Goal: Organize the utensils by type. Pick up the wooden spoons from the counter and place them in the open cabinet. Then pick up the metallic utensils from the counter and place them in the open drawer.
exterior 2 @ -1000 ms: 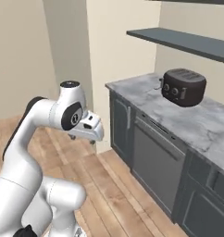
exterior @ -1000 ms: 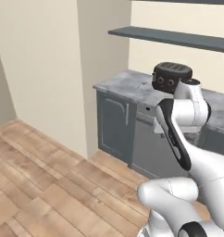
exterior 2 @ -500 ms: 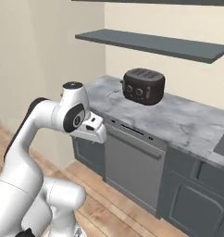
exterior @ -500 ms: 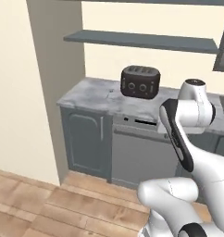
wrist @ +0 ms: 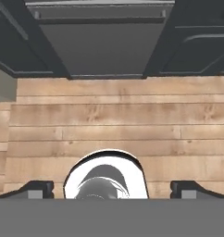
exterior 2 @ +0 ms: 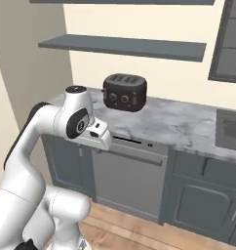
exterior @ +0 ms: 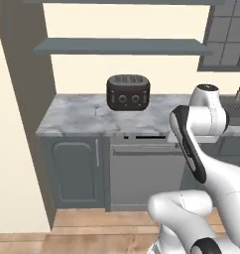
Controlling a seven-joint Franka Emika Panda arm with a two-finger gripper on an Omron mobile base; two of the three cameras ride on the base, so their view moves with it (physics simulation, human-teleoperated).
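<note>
Marble, white-grey and veined, tops the counter (exterior: pixel 82 119) ahead of the robot, and on it stands a black toaster (exterior: pixel 128 92) with a thin silver-grey metal spoon (exterior: pixel 96 109) lying just to its left, small and hard to make out. No wooden spoons can be made out on this stretch of counter, and neither the open cabinet nor the open drawer is among what the base cameras take in. Below the slab sit a dark grey cupboard door (exterior: pixel 76 168) with a rounded inset panel and a dishwasher front (exterior: pixel 142 176).

From the hand camera, the gripper (wrist: pixel 111 187) points down at the wooden plank floor (wrist: pixel 109 120), its two dark fingertips (wrist: pixel 37 187) spread wide apart with nothing between them. It hangs well apart from the counter top and from any utensil.

Judging by this, the task looks to be at its very start: nothing is held, and no utensil appears sorted. Both the wooden spoons and the metal ones seem left to do.
</note>
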